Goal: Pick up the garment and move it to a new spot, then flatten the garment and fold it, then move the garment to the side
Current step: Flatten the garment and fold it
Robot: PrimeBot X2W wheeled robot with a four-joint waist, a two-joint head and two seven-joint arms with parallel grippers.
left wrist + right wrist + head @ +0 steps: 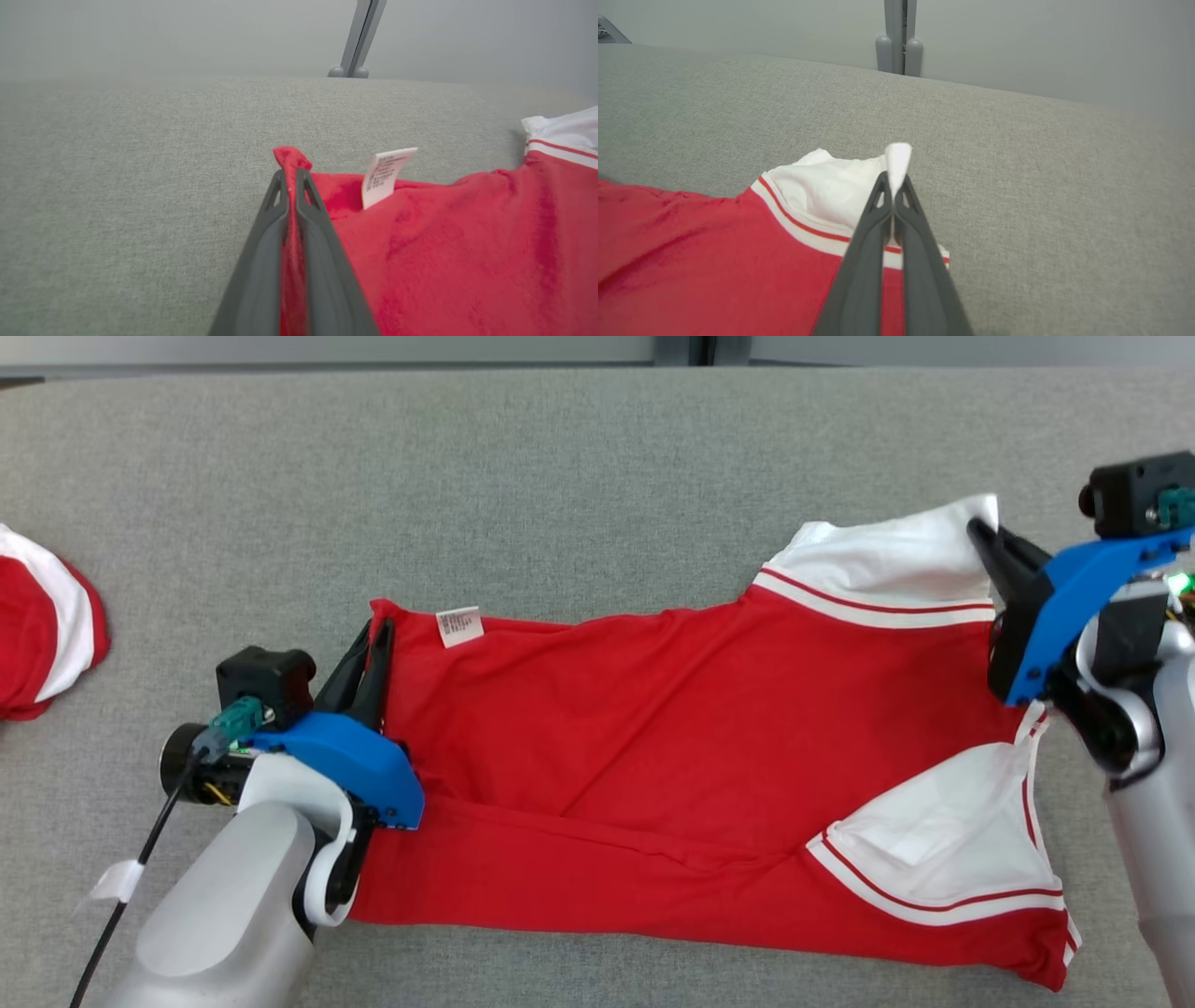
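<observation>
The red garment [653, 737] lies spread lengthwise across the middle of the grey fabric-covered surface [597, 457], hem end to the left and white sleeves to the right. The body shows a long diagonal crease along its near portion. A white care label [459, 625] sits at the far edge of the cloth, just right of the far-left corner. The left hand [373, 633] is at that far-left corner, fingers pressed together and pinching the red hem; in the left wrist view a strip of red cloth runs between the two fingers [322, 233] and a small bunch stands past their tips. The right hand [977, 529] is at the far-right end, fingers pressed together on the outer edge of the far sleeve [887, 560]; a tuft of white cloth shows past the tips in the right wrist view. The near sleeve [943, 840] lies flat at the near right, folded in over the red body. A second red-and-white item [37, 635] rests at the left edge of the surface, well apart from the garment.
</observation>
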